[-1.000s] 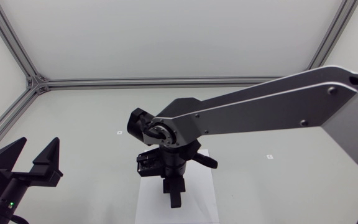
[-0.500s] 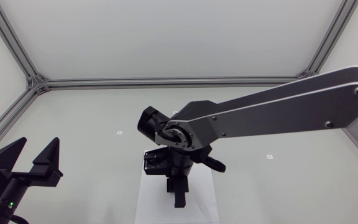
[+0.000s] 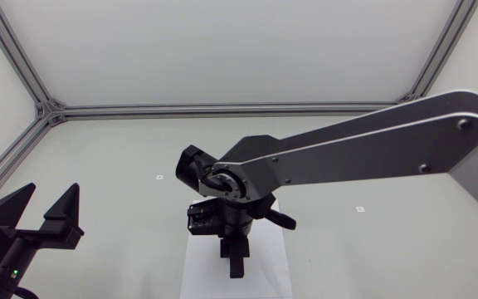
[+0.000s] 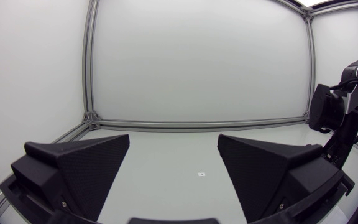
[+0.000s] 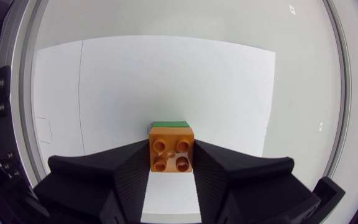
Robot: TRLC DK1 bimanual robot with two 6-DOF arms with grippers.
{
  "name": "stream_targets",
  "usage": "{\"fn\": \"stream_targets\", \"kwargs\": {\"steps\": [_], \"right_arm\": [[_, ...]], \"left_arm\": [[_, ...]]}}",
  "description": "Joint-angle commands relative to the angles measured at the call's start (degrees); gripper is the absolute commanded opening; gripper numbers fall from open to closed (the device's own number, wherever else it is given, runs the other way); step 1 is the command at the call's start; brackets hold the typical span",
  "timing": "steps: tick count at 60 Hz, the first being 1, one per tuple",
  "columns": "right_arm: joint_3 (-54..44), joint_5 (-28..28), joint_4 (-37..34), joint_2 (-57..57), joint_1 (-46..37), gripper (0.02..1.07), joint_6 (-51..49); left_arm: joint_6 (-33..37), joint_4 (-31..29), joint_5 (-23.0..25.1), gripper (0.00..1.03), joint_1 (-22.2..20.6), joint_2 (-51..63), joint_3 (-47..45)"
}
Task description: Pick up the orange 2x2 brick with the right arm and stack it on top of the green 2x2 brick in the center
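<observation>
Clamps the orange brick [image 5: 171, 149] from both sides in the right jaws, poised squarely over, perhaps already upon, the green brick [image 5: 169, 124] on the central white sheet [image 5: 166, 74]: pickup seemingly done, seating and release probably outstanding, left jaws spread empty at near left.

right arm [image 3: 363, 149] spanning centre, open table [image 3: 123, 158] toward left tool [image 3: 54, 188]
</observation>
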Motion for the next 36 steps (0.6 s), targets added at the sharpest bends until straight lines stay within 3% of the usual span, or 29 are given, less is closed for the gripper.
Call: {"fn": "stream_targets", "kwargs": {"steps": [1,15,36], "right_arm": [[-3.49,-1.06,-0.83,7.24,-0.67,0.30,-0.30],[-4.55,-4.84,-0.04,7.76,-2.96,0.30,-2.41],[-5.87,-4.92,1.89,4.25,-3.31,0.30,-2.58]], "left_arm": [[0.33,-0.65,0.16,0.99,-0.04,-0.23,-2.35],[0.33,-0.65,0.16,0.99,-0.04,-0.23,-2.35],[0.33,-0.65,0.16,0.99,-0.04,-0.23,-2.35]]}}
